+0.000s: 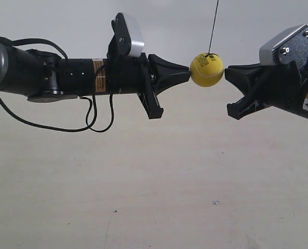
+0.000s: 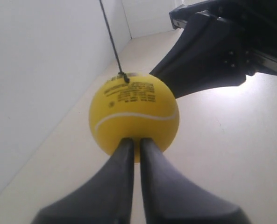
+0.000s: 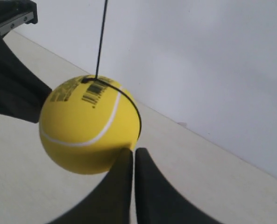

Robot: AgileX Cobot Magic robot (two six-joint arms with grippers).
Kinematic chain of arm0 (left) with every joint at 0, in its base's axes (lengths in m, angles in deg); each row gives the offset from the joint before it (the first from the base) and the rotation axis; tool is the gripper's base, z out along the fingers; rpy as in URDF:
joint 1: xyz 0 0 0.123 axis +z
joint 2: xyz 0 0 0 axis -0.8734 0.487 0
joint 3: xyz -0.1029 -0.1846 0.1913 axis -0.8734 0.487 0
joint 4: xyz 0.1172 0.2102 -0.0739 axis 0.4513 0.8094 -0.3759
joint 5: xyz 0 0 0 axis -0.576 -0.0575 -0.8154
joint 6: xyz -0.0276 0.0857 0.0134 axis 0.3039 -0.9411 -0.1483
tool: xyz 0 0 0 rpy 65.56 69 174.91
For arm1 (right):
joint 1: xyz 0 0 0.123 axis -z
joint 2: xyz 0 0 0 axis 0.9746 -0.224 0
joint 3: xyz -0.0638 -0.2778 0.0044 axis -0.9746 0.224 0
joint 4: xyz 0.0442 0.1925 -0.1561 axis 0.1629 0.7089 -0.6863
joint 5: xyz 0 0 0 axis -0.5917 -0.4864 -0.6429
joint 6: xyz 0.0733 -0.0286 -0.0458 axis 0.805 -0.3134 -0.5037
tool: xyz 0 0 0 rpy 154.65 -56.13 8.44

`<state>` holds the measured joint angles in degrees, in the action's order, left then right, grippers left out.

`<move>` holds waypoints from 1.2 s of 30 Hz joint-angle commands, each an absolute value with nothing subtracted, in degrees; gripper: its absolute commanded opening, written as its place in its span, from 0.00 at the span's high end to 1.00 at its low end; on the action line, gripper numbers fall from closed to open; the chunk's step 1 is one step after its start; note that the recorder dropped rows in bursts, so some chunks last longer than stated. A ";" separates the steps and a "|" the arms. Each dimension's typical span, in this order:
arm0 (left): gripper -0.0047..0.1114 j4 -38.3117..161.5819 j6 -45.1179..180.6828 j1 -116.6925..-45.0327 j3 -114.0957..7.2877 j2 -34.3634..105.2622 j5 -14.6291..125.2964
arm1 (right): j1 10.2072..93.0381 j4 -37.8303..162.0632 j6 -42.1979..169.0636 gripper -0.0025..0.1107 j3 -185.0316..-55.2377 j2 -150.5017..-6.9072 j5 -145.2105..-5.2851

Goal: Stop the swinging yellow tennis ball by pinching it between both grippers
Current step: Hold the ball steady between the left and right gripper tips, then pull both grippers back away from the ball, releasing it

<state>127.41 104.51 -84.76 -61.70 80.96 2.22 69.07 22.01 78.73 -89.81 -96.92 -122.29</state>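
The yellow tennis ball (image 1: 206, 70) hangs on a thin dark string (image 1: 213, 26) between two horizontal arms. The gripper of the arm at the exterior view's left (image 1: 186, 72) touches one side of it with its pointed tip. The gripper of the arm at the exterior view's right (image 1: 227, 72) meets the opposite side. In the left wrist view my left gripper (image 2: 137, 142) is shut, tips pressed against the ball (image 2: 133, 119), the other gripper (image 2: 208, 51) beyond it. My right gripper (image 3: 133, 151) is shut too, touching the ball (image 3: 89, 126) off-centre near its edge.
Black cables (image 1: 91, 119) loop under the arm at the exterior view's left. Silver-grey camera blocks (image 1: 130, 36) (image 1: 289, 44) sit on both wrists. A pale surface (image 1: 154, 197) lies well below, with a white wall (image 1: 50, 15) behind.
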 commanded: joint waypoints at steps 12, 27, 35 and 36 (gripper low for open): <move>0.92 124.97 103.74 -84.92 -62.06 80.57 1.43 | 69.02 21.53 79.25 0.98 -89.99 -96.85 -123.17; 0.92 124.84 103.74 -84.92 -62.26 80.57 1.43 | 69.02 21.53 79.44 0.98 -89.99 -96.85 -123.17; 0.92 125.10 104.25 -84.92 -62.79 80.69 3.09 | 69.02 22.12 78.71 0.98 -89.99 -96.85 -122.80; 0.92 125.35 104.65 -84.92 -62.79 80.59 3.75 | 69.02 23.49 78.28 0.98 -89.99 -96.85 -121.88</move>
<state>125.70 104.02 -84.76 -62.50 80.96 2.50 69.07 21.90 79.30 -89.81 -96.92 -122.66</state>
